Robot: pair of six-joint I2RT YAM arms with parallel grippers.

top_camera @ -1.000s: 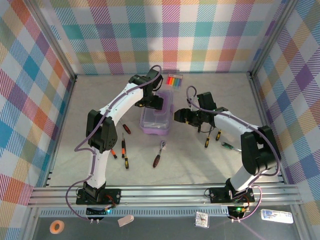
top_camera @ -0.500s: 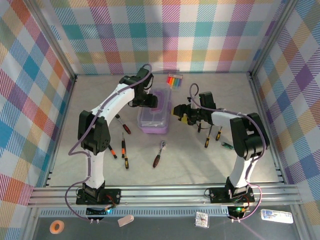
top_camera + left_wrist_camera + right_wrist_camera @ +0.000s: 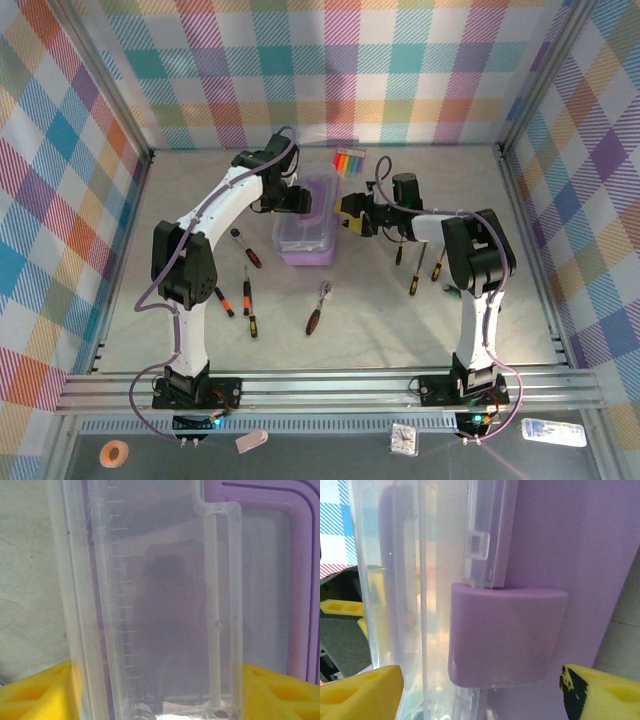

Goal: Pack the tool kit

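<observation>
Tool kit [image 3: 310, 236] sits on the worktop [image 3: 400, 335] toward the far edge, about midway between the left and right edges, with the two arms on either side of it. We see a small rectangular case with a purple base and a milky clear lid lying over it. Through the lid we cannot tell what is inside.

In the left wrist view the clear lid [image 3: 160, 605] has a row of fine moulded tick marks along one wall and a stepped rib. The purple handle on the lid [image 3: 300, 580] runs down the right side. The left end effector [image 3: 159, 692] is clenched on the tool kit, its yellow fingertips [image 3: 35, 692] pressed against either side of this clear section.

In the right wrist view a rounded purple latch [image 3: 507, 635] sits on the case's side below a small clear catch. The right end effector [image 3: 481, 690] is released, its jaws spread wide astride the latch with a gap on each side.

A rainbow-striped packet [image 3: 349, 160] lies just beyond the case, at the far edge. Black-and-orange screwdrivers [image 3: 248, 307] and a ratchet [image 3: 318, 310] lie loose nearer the near edge.
</observation>
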